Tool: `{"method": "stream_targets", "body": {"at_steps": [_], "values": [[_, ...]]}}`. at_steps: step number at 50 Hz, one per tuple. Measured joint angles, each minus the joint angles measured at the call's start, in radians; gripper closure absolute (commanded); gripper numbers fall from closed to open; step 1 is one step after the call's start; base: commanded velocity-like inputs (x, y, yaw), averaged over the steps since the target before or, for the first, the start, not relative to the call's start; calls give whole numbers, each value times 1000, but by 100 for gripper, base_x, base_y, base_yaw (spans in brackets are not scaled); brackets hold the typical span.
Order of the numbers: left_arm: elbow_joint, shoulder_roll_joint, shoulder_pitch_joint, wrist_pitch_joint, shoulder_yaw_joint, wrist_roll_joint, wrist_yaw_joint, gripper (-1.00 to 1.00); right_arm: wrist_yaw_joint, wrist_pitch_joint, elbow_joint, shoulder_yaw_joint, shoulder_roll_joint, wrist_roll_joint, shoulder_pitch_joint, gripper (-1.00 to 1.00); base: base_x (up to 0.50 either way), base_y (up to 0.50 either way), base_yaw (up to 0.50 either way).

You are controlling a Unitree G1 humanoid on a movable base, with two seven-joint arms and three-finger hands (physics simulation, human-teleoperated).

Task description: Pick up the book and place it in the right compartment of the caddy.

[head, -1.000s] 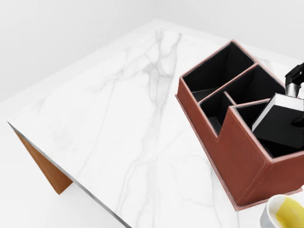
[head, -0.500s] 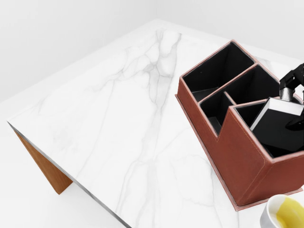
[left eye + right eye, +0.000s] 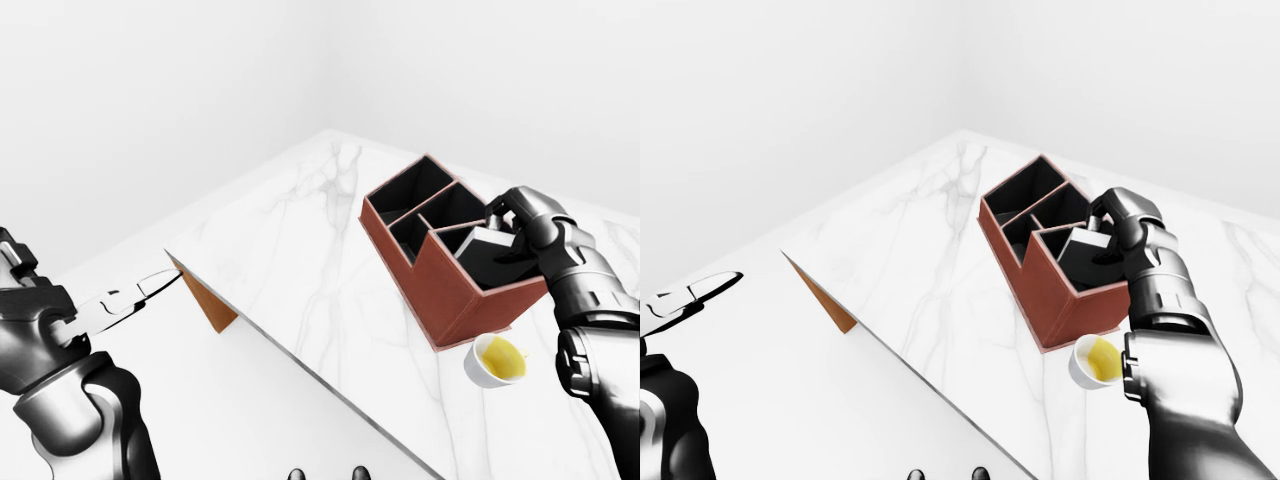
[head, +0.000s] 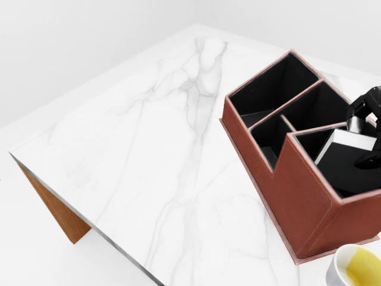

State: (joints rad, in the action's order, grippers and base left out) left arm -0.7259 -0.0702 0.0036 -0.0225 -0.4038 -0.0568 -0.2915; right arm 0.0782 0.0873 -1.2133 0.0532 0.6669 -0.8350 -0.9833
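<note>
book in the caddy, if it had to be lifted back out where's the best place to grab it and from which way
Grip the book by its upper white-edged end, coming down from above. It leans tilted inside the caddy, whose walls close off its lower part and sides; only that top edge stands free. The right hand is already at that end, though whether its fingers are closed on it cannot be told.

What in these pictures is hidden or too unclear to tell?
- Book: its lower part is hidden by the caddy wall in all views, so whether it rests on the bottom cannot be told.
- Right robot hand: cut by the head view's right edge; its grip on the book is unclear.
- Cup: cut by the head view's bottom edge.
- Caddy compartment floors: too dark.
</note>
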Motion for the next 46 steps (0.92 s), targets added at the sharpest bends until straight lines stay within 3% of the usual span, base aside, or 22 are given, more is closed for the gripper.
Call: {"method": "stream_targets", "body": {"at_steps": [10, 11, 12, 46], "values": [[1, 0, 0, 1, 0, 0, -1, -100, -6, 0, -8, -2, 0, -3, -1, 100, 0, 0, 0], [1, 0, 0, 1, 0, 0, -1, -100, -7, 0, -8, -3, 1, -3, -2, 77, 0, 0, 0], [1, 0, 0, 1, 0, 0, -1, -100, -7, 0, -8, -1, 1, -5, -3, -100, 0, 0, 0], [-4, -1, 1, -4, -3, -2, 2, -100, -10, 0, 27, 32, 20, -20, -21, -100, 0, 0, 0]]}}
